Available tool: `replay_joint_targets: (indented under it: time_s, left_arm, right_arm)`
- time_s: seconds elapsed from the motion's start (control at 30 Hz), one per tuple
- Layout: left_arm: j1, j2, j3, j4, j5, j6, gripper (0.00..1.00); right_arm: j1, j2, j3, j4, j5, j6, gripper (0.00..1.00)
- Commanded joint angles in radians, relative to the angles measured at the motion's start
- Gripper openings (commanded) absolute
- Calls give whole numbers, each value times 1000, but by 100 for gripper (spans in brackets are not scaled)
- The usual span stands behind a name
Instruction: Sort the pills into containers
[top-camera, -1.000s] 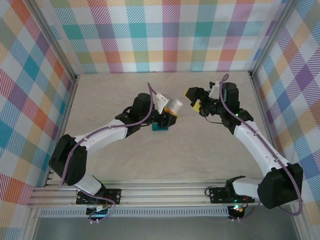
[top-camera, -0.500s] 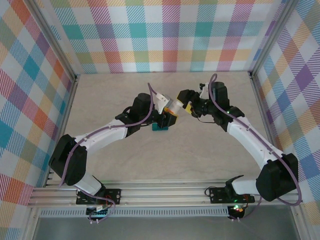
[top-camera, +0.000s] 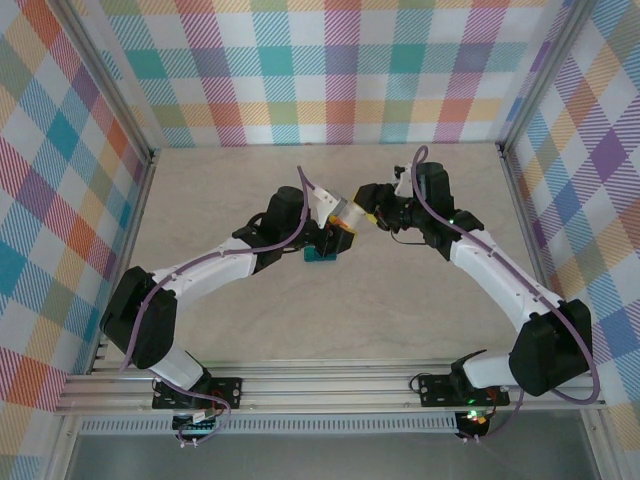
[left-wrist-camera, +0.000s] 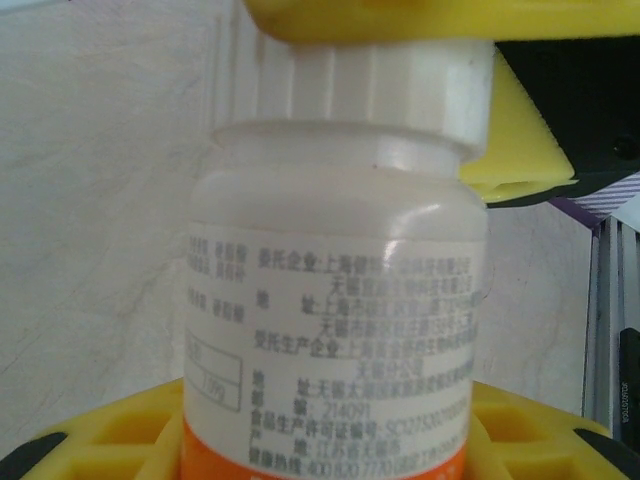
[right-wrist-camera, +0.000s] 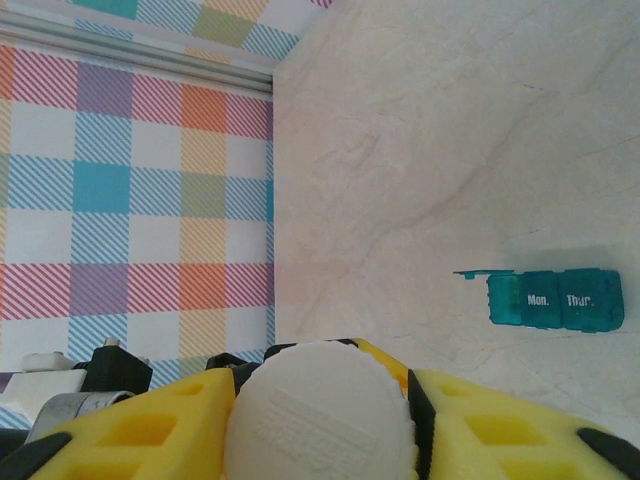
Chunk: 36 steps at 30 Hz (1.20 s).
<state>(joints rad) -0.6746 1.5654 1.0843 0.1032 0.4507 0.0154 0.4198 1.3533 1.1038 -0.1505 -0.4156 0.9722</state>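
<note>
White plastic makes up the bottle (left-wrist-camera: 330, 330), which the left gripper (top-camera: 341, 226) holds by its lower body, tilted, with the yellow fingers (left-wrist-camera: 110, 440) on either side of the label; the right gripper (right-wrist-camera: 320, 425) sits over the ribbed cap (right-wrist-camera: 320, 415) with a finger pressed to each side of it, so it looks clamped on the cap rather than gaping; the step in hand appears to be twisting that cap off; to do it well, the right wrist should turn about the bottle's own axis, not at an angle, while the left grip stays firm enough that the bottle does not spin along; the cap should lift straight off once free, and the bottle's mouth should be kept up so the pills, presumably inside, do not spill; the teal containers (right-wrist-camera: 555, 298) lie on the table (right-wrist-camera: 450, 150) just below the bottle, one lid flipped open, near enough for pouring.
</note>
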Motion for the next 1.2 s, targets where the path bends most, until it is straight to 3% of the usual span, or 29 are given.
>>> replay_joint_targets:
  time_s: [0.0, 0.1, 0.23, 0.33, 0.47, 0.53, 0.67, 0.73, 1.0, 1.17]
  left_arm:
    - [-19, 1, 35, 26, 10, -7, 0]
    - [-18, -5, 32, 30, 18, -11, 0]
    - [-15, -19, 16, 56, 44, -23, 0]
    - [-15, -27, 4, 74, 62, -28, 0]
    - [-14, -29, -4, 87, 67, -25, 0]
    - [-15, -28, -5, 88, 66, -22, 0]
    - [-14, -14, -3, 91, 65, -11, 0]
    - [-14, -3, -4, 110, 72, -13, 0]
    - [-14, 39, 13, 146, 86, -26, 0]
    - [-16, 44, 48, 85, 73, -6, 0]
  right_arm:
    - [8, -10, 2, 51, -33, -49, 45]
    - [2, -26, -48, 154, -89, -115, 45]
    - [-31, -52, -154, 426, -279, -268, 45]
    - [-68, -30, -188, 552, -401, -259, 45]
    - [-72, -1, -196, 592, -420, -209, 46]
    - [-71, -10, -191, 558, -388, -205, 53]
    - [-72, -55, -158, 400, -274, -207, 80]
    - [-74, -87, -133, 298, -208, -214, 86]
    - [-90, -141, 6, -98, 25, -215, 89]
    - [-126, -152, 27, -182, 77, -199, 89]
